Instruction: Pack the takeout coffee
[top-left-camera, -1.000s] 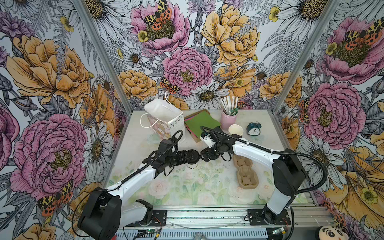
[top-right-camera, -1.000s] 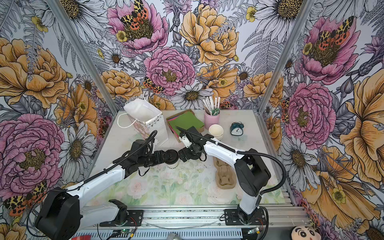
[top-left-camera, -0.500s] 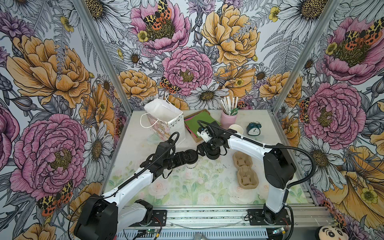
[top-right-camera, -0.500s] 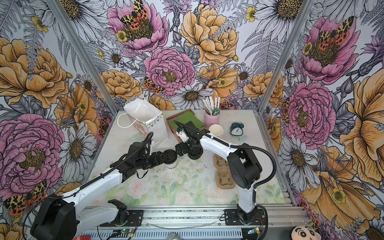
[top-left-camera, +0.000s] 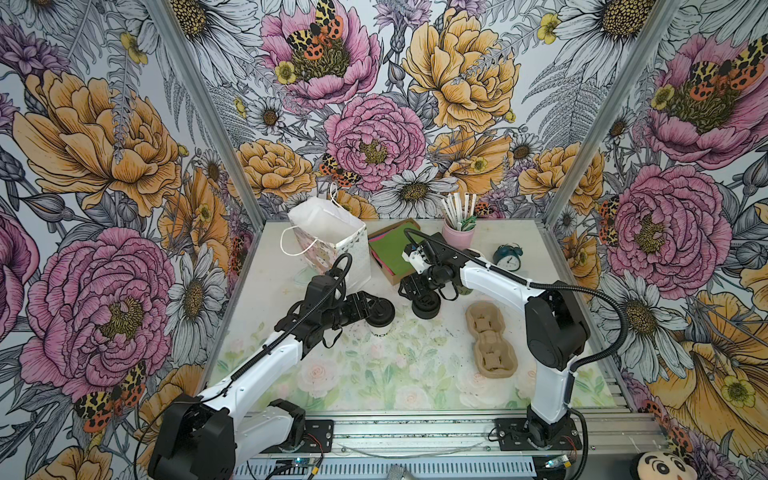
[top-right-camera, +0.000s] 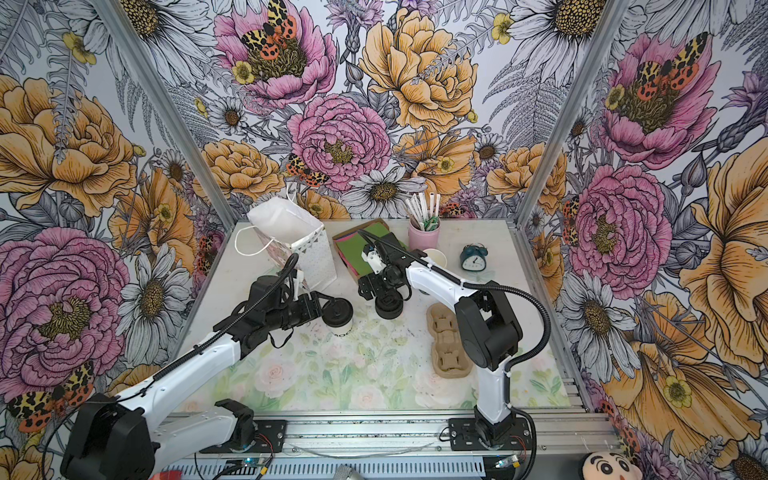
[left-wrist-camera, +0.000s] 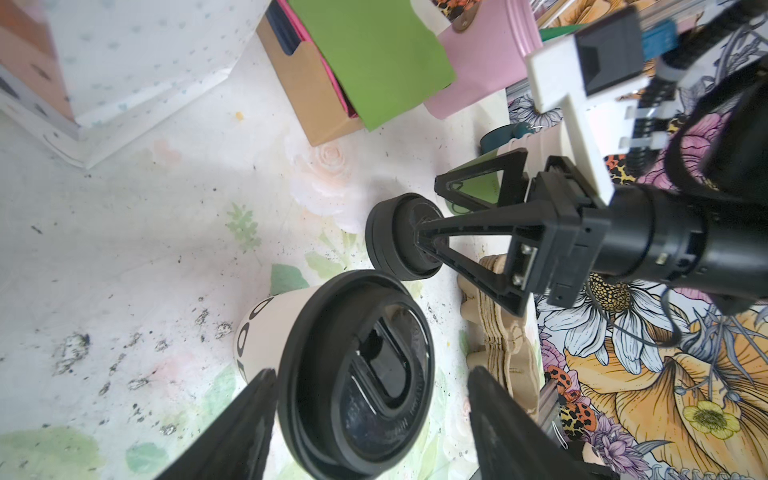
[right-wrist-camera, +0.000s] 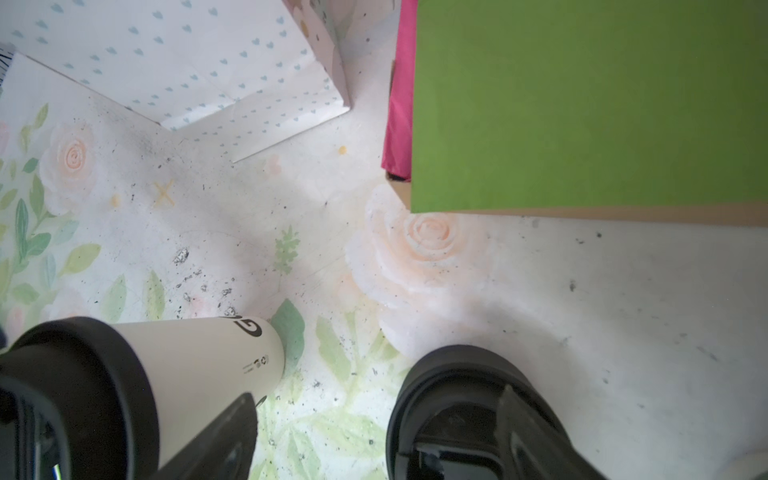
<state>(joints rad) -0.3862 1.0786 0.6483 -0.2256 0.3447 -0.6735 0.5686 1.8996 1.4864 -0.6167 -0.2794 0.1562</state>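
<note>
Just in front of the white gift bag (top-left-camera: 332, 245), the lidded takeout coffee cup (top-left-camera: 381, 320) stands upright. The left gripper (left-wrist-camera: 368, 386) has loosened, jaws spread beside its lid, while the right gripper (left-wrist-camera: 432, 212), also spread, has shifted over the spare lids (top-left-camera: 424, 308) — capping looks done, bagging remains.

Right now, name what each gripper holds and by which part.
Nothing is held. The left gripper, open, flanks the takeout coffee at its lid, gap showing; the right gripper hangs open over the spare lids.
</note>
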